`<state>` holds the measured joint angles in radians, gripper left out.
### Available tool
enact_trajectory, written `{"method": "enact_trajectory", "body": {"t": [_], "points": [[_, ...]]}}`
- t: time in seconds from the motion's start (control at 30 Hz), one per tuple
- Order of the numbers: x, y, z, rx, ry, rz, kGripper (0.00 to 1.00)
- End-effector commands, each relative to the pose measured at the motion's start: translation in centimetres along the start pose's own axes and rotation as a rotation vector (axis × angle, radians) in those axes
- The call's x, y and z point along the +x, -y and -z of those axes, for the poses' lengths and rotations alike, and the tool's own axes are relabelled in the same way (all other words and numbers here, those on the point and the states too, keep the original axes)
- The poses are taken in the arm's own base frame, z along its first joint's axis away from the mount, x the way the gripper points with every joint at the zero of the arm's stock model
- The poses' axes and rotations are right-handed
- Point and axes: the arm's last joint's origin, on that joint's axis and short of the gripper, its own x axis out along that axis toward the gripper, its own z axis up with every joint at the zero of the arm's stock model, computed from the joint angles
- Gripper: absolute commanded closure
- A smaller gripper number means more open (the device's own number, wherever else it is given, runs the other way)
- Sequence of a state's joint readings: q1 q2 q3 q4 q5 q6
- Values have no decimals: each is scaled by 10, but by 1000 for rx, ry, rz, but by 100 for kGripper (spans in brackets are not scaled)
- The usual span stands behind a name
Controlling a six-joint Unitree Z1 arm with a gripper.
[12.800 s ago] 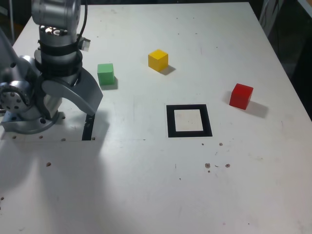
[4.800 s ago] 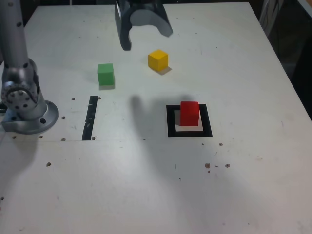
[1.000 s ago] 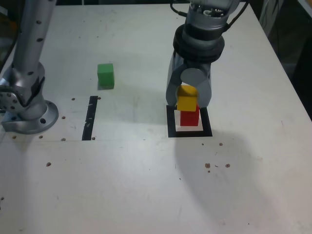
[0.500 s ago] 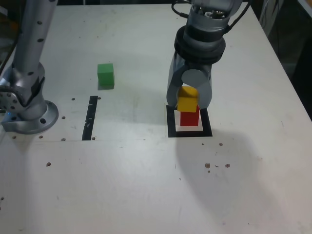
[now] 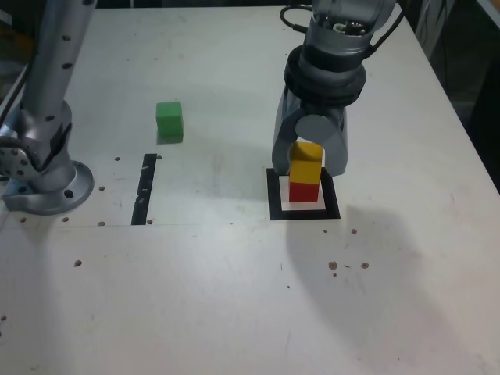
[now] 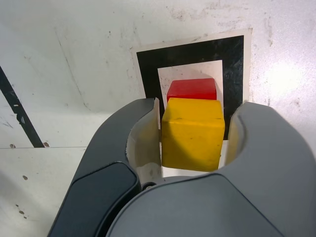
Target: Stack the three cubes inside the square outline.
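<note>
Yellow cube (image 5: pixel 305 158) sits on red cube (image 5: pixel 304 191) in square outline (image 5: pixel 273 193); gripper (image 5: pixel 311 155) straddles it, jaws slightly apart. Green cube (image 5: pixel 169 121) far left in exterior view.

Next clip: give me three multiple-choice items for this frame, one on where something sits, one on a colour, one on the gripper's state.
1. Where is the green cube?
A. alone on the table
B. on the stack
C. in the gripper

2. Which colour is the cube lying in the square outline, under the other?
A. green
B. red
C. yellow

3. How is the gripper?
A. far from the stack
B. shut on the green cube
C. open around the yellow cube

Key: 1 A, it stands apart from the outline. 2 B, the red cube is lowest. 3 C, wrist view shows gaps beside the yellow cube.
</note>
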<state>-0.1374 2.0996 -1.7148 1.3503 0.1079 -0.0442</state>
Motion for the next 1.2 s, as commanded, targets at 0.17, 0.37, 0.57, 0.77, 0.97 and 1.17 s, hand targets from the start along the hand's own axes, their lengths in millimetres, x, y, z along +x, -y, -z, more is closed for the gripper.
{"method": "enact_trajectory", "body": {"t": [0.17, 0.37, 0.57, 0.77, 0.97, 1.17], "points": [[5, -3, 0, -5, -17, -6, 6], [-9, -11, 17, -19, -22, -44, 1], [-28, -46, 76, -88, -52, -56, 1], [-20, -90, 139, -141, -92, -53, 1], [17, -127, 179, -155, -181, -41, 1], [58, -148, 186, -143, -234, 2, 1]]}}
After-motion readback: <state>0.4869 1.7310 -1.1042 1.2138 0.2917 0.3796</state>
